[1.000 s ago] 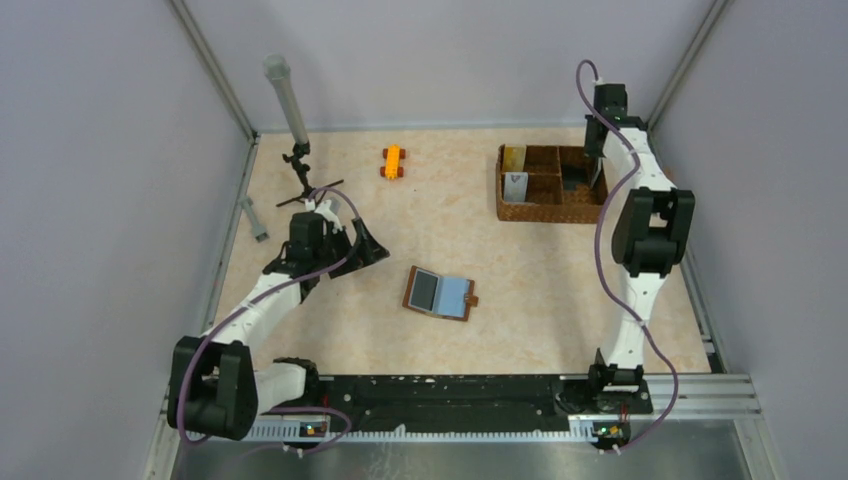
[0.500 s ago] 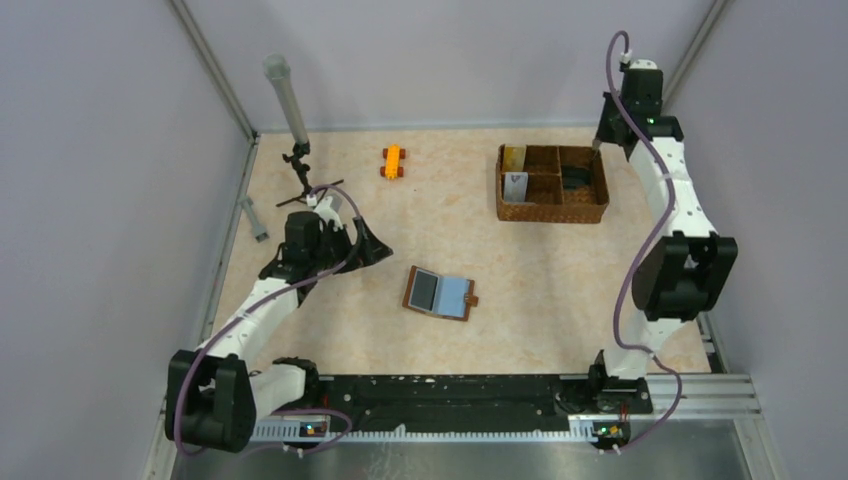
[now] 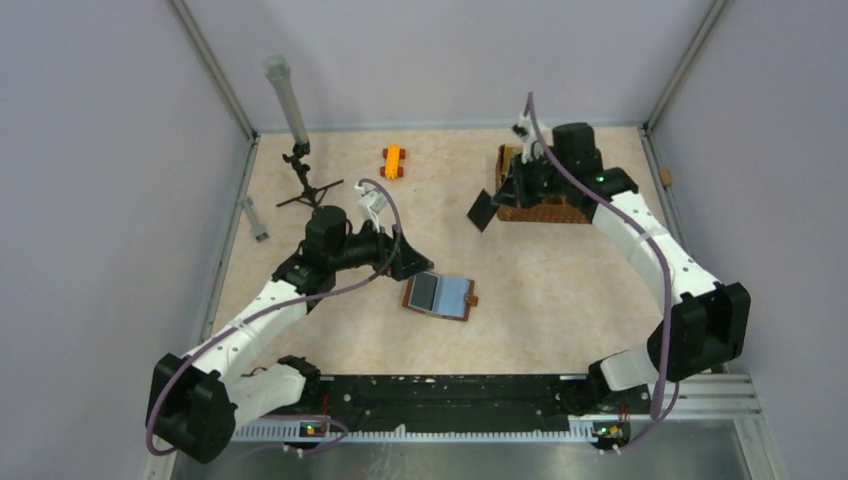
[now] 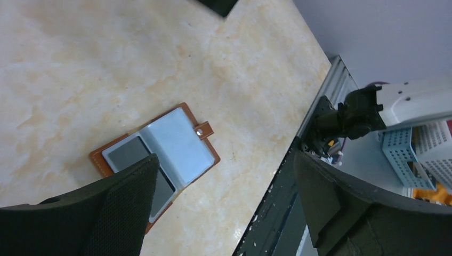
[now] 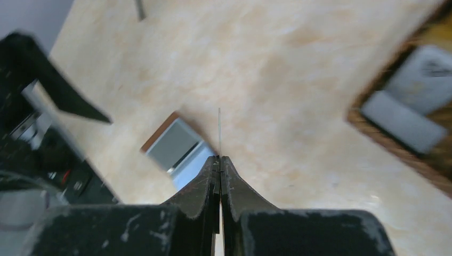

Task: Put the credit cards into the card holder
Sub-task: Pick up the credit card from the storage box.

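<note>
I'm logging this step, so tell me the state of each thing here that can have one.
Card holder: open flat on the table, a grey card in one pocket.
Black card: pinched in the right jaws, off the table.
Right jaws: shut on the black card.
Left jaws: wide open, empty.
Basket: upright, grey cards inside.

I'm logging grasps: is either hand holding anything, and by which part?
The right hand pinches a black card by one edge; the open left hand holds nothing.
</note>
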`<state>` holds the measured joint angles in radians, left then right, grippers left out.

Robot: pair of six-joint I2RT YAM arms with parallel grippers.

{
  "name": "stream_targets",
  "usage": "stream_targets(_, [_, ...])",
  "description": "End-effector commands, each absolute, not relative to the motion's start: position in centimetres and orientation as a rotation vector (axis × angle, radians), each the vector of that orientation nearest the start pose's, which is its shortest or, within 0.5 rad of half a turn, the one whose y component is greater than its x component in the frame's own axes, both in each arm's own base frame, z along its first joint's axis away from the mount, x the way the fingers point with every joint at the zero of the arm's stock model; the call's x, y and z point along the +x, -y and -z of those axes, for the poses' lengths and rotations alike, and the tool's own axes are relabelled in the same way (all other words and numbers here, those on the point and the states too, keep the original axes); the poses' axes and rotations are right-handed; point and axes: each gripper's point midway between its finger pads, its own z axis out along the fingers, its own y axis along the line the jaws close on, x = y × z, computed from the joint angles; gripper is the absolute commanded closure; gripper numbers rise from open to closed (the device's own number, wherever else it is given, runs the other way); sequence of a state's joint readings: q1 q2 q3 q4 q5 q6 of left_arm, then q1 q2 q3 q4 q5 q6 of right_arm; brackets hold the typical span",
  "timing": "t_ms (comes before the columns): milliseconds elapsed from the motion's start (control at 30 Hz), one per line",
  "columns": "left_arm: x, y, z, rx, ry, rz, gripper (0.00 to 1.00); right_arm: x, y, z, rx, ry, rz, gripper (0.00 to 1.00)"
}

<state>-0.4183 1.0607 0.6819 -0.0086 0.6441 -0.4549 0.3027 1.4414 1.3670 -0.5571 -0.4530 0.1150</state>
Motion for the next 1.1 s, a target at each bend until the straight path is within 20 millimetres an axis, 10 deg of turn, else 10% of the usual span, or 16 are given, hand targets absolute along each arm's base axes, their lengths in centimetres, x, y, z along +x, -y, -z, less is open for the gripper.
stream_targets(0, [22.4, 25.5, -23.3, 0.582, -1.874, 1.275, 0.01, 28.4, -25.6, -26.2, -0.768, -2.039, -1.128, 1.0])
stream_targets(433, [19.2, 26.4, -22.7, 0.648, -1.874, 1.428, 0.08, 20.6, -30.2, -26.6, -1.067, -1.857, -1.533, 1.0])
stream_targets(733, [17.9, 28.0, -22.6, 0.643, -1.846, 1.59, 0.86, 20.8, -30.6, -24.8, -1.042, -1.944, -1.488, 1.0])
stream_targets(933, [20.2, 27.2, -18.7, 0.428, -2.014, 1.437, 1.0, 23.7, -29.5, -20.3, -0.783, -2.179, -1.27, 0.46])
stream_targets(1067, [21.5, 26.6, -14.4, 0.26, -2.207, 1.338, 1.0, 24.9, -28.1, -16.7, -0.54, -2.308, -1.13, 0.37])
